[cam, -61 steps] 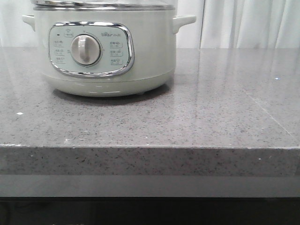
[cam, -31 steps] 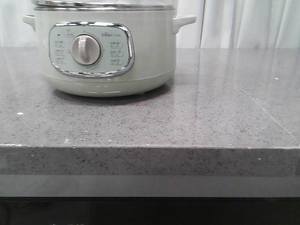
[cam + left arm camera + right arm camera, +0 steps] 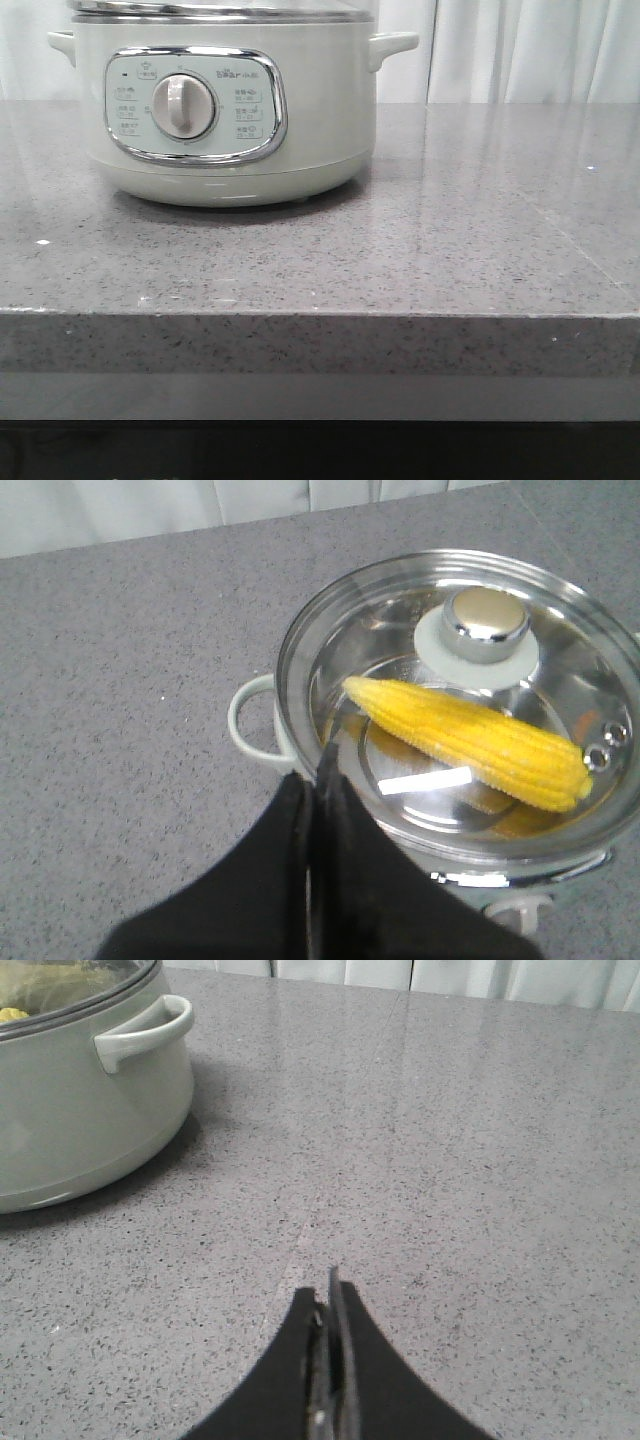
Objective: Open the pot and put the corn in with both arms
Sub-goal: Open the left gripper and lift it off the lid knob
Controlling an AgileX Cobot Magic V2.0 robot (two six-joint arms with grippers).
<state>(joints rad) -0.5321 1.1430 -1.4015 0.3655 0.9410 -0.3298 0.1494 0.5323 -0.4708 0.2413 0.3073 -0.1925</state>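
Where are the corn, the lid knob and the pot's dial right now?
corn point(image 3: 470, 742): left wrist view, middle of the cob.
lid knob point(image 3: 485, 623): left wrist view, its chrome top.
dial point(image 3: 183, 108): front view, centre of the white knob on the pot's panel.

Bright, even light; glare streaks the countertop, soft shadow under the pot

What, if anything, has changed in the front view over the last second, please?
Nothing visibly changed: the pot stands in the same spot on the grey countertop, its lid on and its dial at the same setting. Neither arm enters the front view.
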